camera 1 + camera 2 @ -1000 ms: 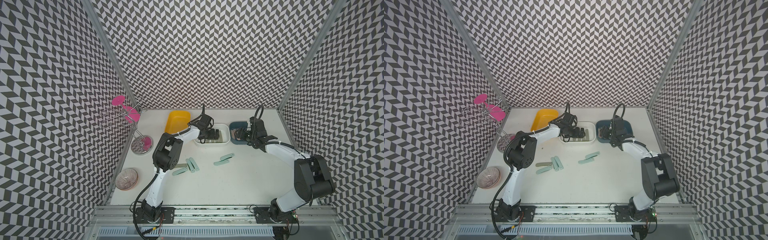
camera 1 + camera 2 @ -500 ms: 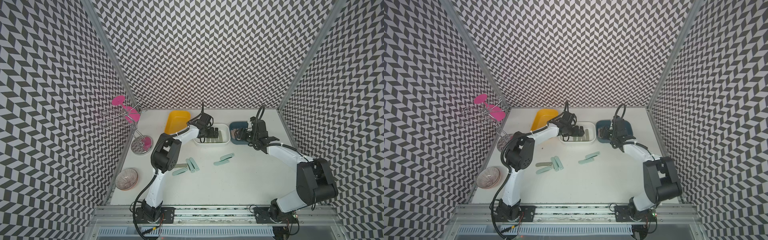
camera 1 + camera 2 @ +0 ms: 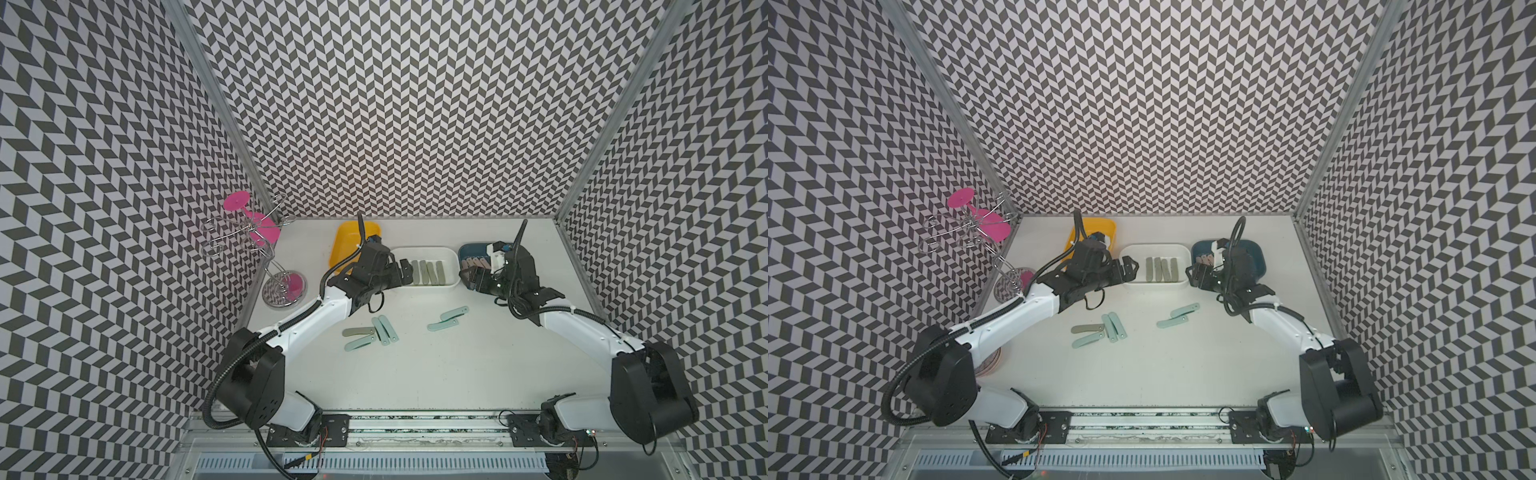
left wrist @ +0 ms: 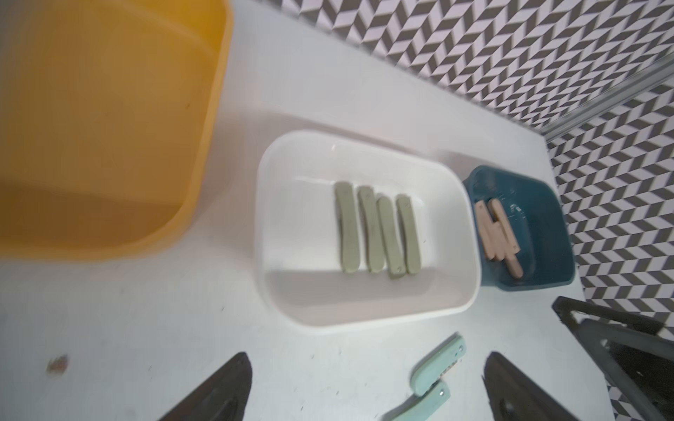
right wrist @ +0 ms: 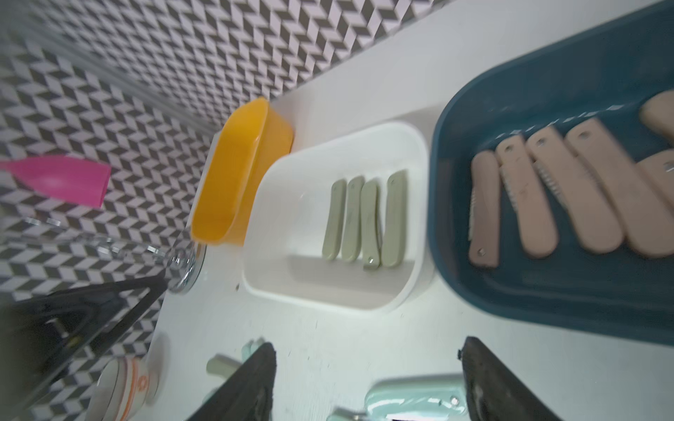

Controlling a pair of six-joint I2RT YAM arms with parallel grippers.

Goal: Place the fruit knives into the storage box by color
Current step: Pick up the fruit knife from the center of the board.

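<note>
Released and empty, the left claw [image 4: 366,355] is hovering at the white box [image 4: 364,315] of four green knives [image 4: 375,233], the right claw [image 5: 369,342] at the blue box [image 5: 547,302] of pink knives [image 5: 569,189]; mint knives [image 3: 446,321] are lying on the table [image 3: 457,374].

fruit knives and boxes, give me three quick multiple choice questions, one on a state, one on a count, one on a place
1. The left gripper is: A open, holding nothing; B shut on a knife; C shut, holding nothing.
2. Sage-green knives in the white box: A two; B six; C four.
3. The peach knives lie in: A the white box; B the blue box; C the left gripper.
Answers: 1 A: its jaws stand wide apart, nothing gripped. 2 C: four lie side by side. 3 B: peach ones show only in the blue box.
</note>
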